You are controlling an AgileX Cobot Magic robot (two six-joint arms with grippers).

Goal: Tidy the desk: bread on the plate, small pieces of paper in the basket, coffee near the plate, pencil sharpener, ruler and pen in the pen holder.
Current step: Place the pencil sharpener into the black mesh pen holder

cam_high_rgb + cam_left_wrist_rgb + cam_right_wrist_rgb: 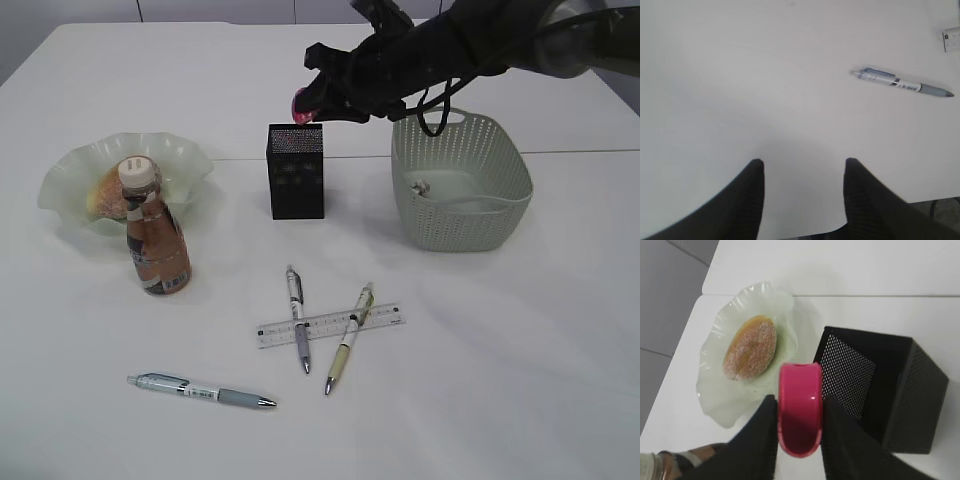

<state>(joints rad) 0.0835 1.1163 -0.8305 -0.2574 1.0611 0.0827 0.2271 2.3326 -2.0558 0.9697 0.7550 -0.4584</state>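
Note:
My right gripper (pixel 310 100) is shut on the pink pencil sharpener (pixel 800 407) and holds it just above the black mesh pen holder (pixel 296 172); the sharpener also shows in the exterior view (pixel 303 105). The bread (pixel 751 347) lies on the pale green plate (pixel 70 175). The coffee bottle (pixel 155 232) stands at the plate's front edge. Two pens (pixel 297 317) (pixel 348 337) lie crossed over the clear ruler (pixel 385 317). A third, blue-grey pen (pixel 200 391) lies at the front left and shows in the left wrist view (pixel 900 84). My left gripper (pixel 802 165) is open above bare table.
The green basket (pixel 462 190) stands right of the pen holder with a small crumpled paper (pixel 418 186) inside. The table's near edge shows below my left gripper in the left wrist view. A seam runs across the table behind the pen holder.

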